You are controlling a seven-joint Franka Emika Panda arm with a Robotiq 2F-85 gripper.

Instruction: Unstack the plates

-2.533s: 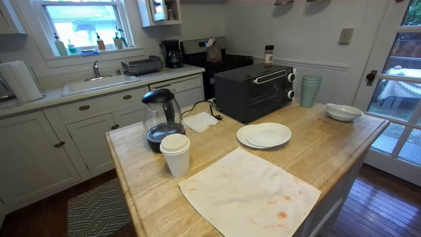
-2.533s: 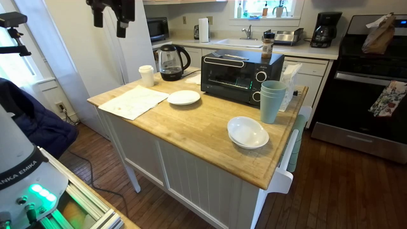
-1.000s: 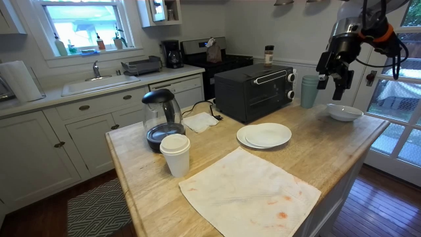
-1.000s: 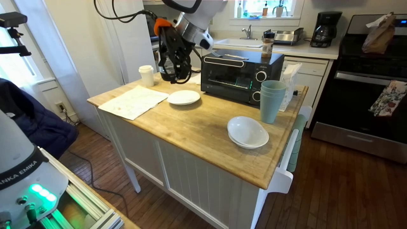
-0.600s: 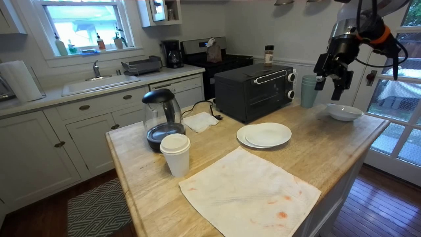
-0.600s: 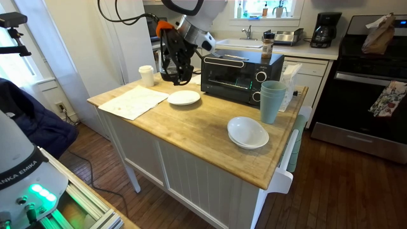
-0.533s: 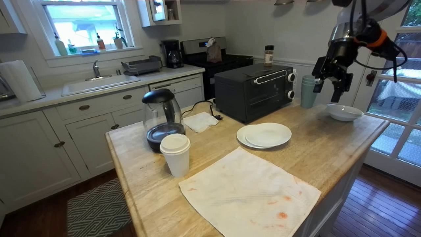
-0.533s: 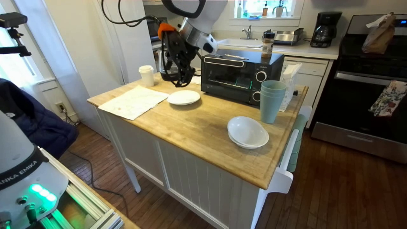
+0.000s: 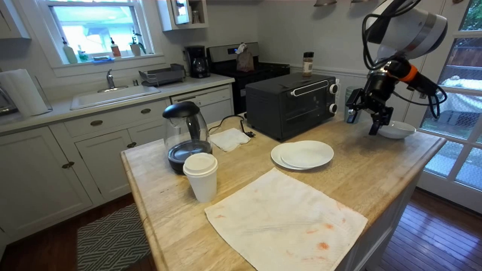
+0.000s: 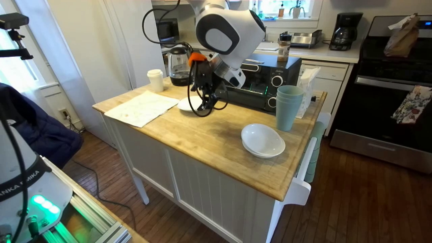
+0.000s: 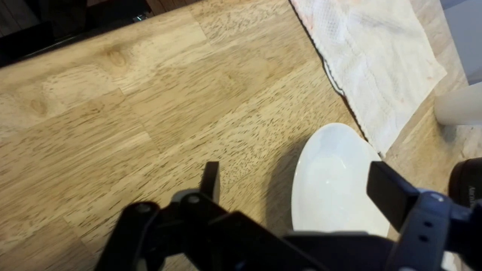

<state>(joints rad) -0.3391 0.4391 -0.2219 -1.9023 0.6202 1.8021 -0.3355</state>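
Two white plates lie stacked on the wooden table. The upper plate (image 9: 308, 154) is shifted sideways, so the rim of the lower plate (image 9: 276, 156) shows beside it in an exterior view. In an exterior view the arm partly hides the plates (image 10: 185, 104). In the wrist view the top plate (image 11: 331, 192) shows between the fingers, nearer one finger, with its lower end hidden by the gripper. My gripper (image 9: 362, 127) is open and empty, above the table between the plates and the bowls, apart from both. It also shows in the wrist view (image 11: 293, 169).
A stained white cloth (image 9: 282, 222) lies beside the plates. A lidded white cup (image 9: 202, 182) and a glass kettle (image 9: 188, 131) stand beyond. A black toaster oven (image 9: 263, 105) stands behind the plates. Stacked teal cups (image 10: 288, 108) and white bowls (image 10: 263, 138) are at the far end.
The arm has come into view, and the gripper has moved down toward the table and a little nearer the plates. It stays open. The plates have not moved.
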